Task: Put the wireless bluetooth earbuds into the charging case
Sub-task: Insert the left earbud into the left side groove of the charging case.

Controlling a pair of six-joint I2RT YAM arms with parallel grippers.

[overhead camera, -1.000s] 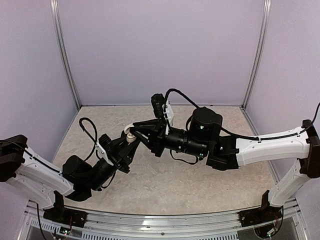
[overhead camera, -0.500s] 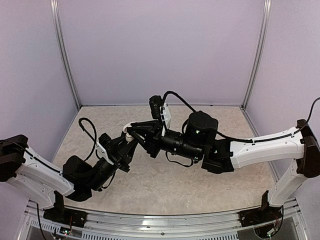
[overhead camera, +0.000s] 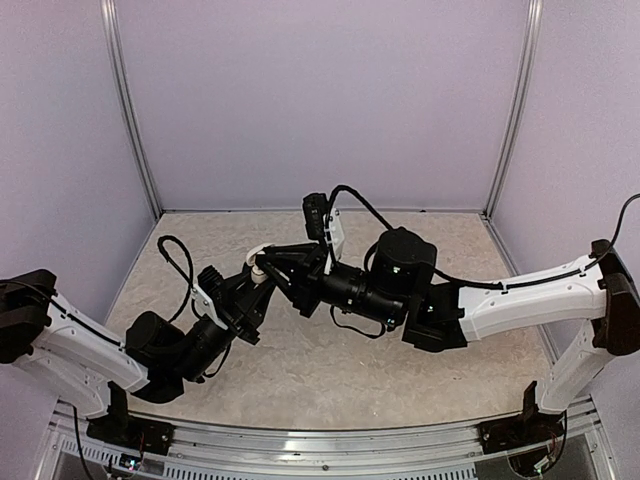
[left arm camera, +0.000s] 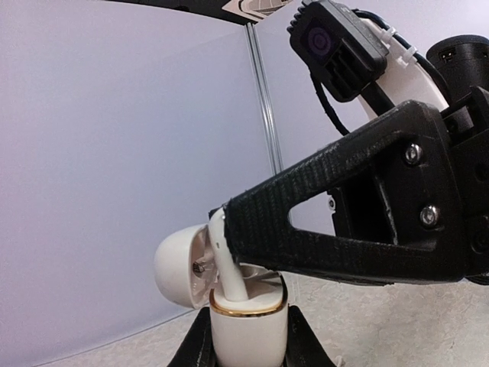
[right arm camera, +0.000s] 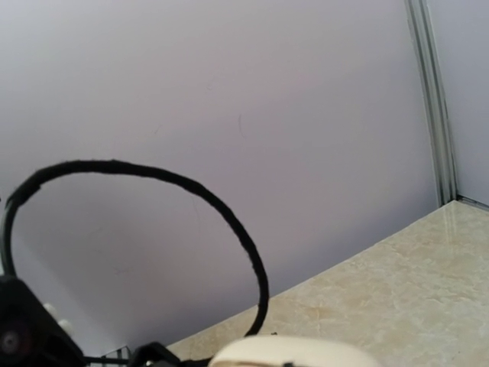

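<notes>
In the left wrist view a white charging case (left arm camera: 248, 332) with a gold rim stands upright, its lid (left arm camera: 177, 264) swung open to the left. My left gripper (left arm camera: 248, 353) is shut on the case body, a black finger on each side. A white earbud (left arm camera: 231, 281) slants with its stem down in the case's left socket. The black fingers of my right gripper (left arm camera: 228, 223) are shut on the earbud's head. From above, the case (overhead camera: 258, 266) shows between the left gripper (overhead camera: 256, 284) and the right gripper (overhead camera: 274, 266). No other earbud shows.
The right arm's wrist camera (left arm camera: 336, 47) and cable hang above the case. A black cable loop (right arm camera: 200, 205) crosses the right wrist view above a white rounded edge (right arm camera: 294, 353). The marbled tabletop (overhead camera: 330, 370) is fenced by lilac walls.
The right arm has barely moved, keeping its fingers and the earbud at the case. The left arm and the case have stayed put.
</notes>
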